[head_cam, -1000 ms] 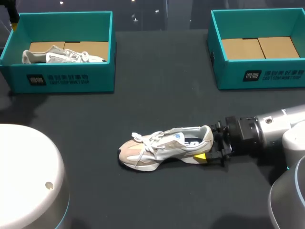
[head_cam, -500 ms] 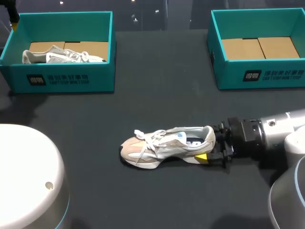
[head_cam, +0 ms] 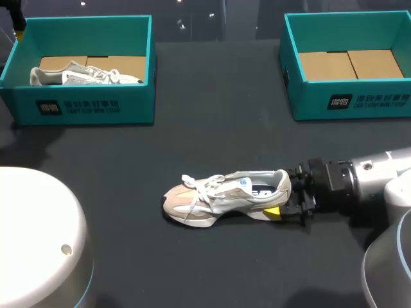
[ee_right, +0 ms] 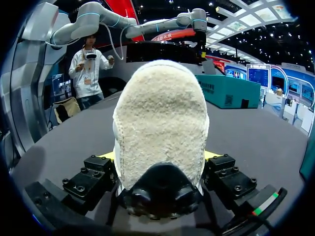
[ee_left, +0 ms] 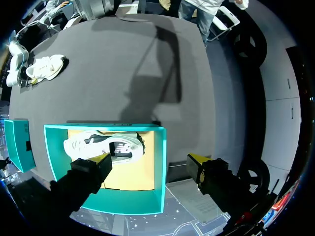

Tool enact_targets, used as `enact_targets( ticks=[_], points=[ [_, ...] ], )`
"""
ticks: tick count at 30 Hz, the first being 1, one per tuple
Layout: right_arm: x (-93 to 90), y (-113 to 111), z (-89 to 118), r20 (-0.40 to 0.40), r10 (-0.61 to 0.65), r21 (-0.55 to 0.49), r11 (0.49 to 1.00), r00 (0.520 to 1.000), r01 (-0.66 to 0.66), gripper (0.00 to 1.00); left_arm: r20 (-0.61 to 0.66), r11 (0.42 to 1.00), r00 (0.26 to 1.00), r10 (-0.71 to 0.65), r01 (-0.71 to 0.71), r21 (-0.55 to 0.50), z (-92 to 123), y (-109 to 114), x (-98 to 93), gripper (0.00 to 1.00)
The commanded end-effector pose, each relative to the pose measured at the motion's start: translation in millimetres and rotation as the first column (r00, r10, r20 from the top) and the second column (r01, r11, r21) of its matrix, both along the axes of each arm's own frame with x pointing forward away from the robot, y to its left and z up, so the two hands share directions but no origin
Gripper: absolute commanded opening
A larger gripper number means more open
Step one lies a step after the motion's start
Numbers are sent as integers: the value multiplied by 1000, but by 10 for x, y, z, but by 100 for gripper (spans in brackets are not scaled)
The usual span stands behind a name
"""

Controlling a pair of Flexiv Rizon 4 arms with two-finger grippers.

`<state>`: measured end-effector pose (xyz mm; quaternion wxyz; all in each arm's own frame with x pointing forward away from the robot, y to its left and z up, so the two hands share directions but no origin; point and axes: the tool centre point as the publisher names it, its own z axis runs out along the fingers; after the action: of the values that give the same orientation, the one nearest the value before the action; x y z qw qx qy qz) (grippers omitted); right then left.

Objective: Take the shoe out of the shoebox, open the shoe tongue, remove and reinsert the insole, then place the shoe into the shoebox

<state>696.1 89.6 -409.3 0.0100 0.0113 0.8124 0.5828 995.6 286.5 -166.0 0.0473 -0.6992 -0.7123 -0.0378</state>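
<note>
A beige and white shoe [head_cam: 221, 196] rests on its sole in the middle of the black table, toe pointing left. My right gripper [head_cam: 280, 199] comes in from the right and is shut on the shoe's heel. In the right wrist view the fuzzy heel [ee_right: 162, 123] fills the gap, with a finger [ee_right: 93, 179] pressed against each side. My left gripper [ee_left: 148, 162] hangs open high above the left teal shoebox [ee_left: 160, 167], holding nothing. A second pale shoe [ee_left: 106, 146] lies in that box on its side.
The left shoebox [head_cam: 83, 106] stands at the back left. An open teal shoebox [head_cam: 350, 102] with a bare cardboard floor stands at the back right. My left arm's white base [head_cam: 38, 244] fills the front left corner.
The right gripper and the shoe shifted slightly to the right, and the shoe's toe swung a little. In the last half second nothing moved.
</note>
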Motion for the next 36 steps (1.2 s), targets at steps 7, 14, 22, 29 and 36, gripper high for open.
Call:
enact_targets(
  ticks=[7, 14, 22, 29, 36],
  points=[
    [-14, -10, 9, 0, -1, -4, 1000, 1000, 1, 0, 5, 773, 775, 631, -630, 76, -54, -607, -456, 100],
    [-14, -10, 9, 0, -1, -4, 1000, 1000, 1, 0, -109, 544, 540, 835, -839, 14, -86, -900, -667, 100],
    [-14, -10, 9, 0, -1, -4, 1000, 1000, 1, 0, -88, 564, 563, 822, -826, -20, -48, -1046, -811, 100],
    [-14, -10, 9, 0, -1, -4, 1000, 1000, 1, 0, -88, 564, 563, 822, -826, -20, -48, -1046, -811, 100],
    [-14, -10, 9, 0, -1, -4, 1000, 1000, 1, 0, -102, 276, 287, 952, -955, -113, 74, -1502, -1251, 100]
  ],
)
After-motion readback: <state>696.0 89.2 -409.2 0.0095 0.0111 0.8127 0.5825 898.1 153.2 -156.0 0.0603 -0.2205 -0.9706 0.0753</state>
